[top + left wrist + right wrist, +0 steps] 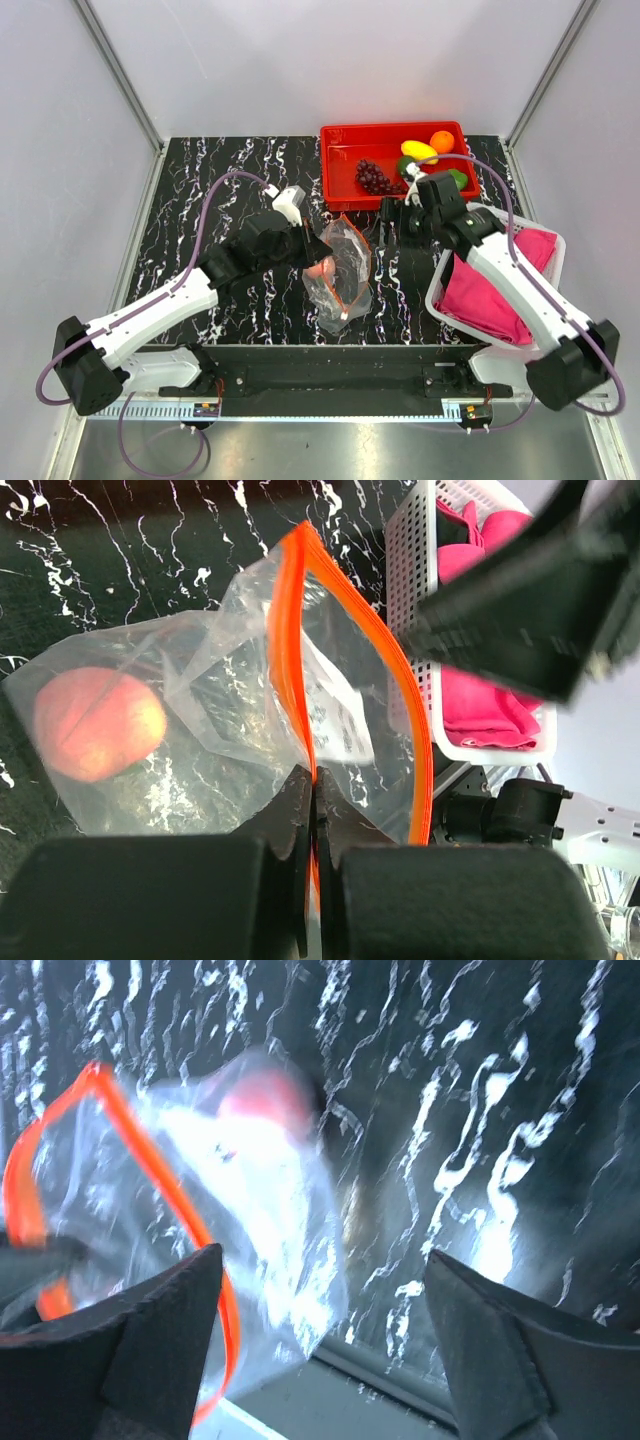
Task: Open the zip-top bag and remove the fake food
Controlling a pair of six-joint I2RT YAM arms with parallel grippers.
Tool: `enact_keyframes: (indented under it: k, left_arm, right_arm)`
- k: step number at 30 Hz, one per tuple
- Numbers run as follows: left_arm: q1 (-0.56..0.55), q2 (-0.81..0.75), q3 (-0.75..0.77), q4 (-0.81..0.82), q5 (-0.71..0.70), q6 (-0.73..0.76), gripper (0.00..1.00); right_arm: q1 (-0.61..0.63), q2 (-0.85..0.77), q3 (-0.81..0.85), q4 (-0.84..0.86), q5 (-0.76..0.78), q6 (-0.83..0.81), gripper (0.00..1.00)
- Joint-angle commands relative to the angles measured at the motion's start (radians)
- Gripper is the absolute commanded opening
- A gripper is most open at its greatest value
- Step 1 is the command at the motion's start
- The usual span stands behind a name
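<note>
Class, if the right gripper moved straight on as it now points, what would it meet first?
Probably the clear zip-top bag just ahead of the right gripper; depth is unclear, so possibly the marbled table.

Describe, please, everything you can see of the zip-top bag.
The zip-top bag is clear, crinkly plastic with an orange-red zip strip, its mouth parted open. It rests on the black marbled table; the left pincer is shut on one strip edge. A round peach-coloured piece lies inside.

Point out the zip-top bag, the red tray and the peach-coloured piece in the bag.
zip-top bag (pixel 348 262), top view, clear middle.
red tray (pixel 342 166), top view, bare floor.
peach-coloured piece (pixel 98 723), left wrist view, its middle.
</note>
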Motion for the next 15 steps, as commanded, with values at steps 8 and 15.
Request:
enact_keyframes:
  k: [8,15]
  left_arm:
    - [0.005,-0.003,-0.006,0.093,0.025,-0.031,0.0]
    - [0.005,0.011,-0.014,0.116,0.045,-0.051,0.0]
  right_arm:
    - [0.158,-0.203,0.017,-0.023,-0.079,0.19,0.7]
    - [0.207,-0.129,0.038,0.03,-0.015,0.33,0.65]
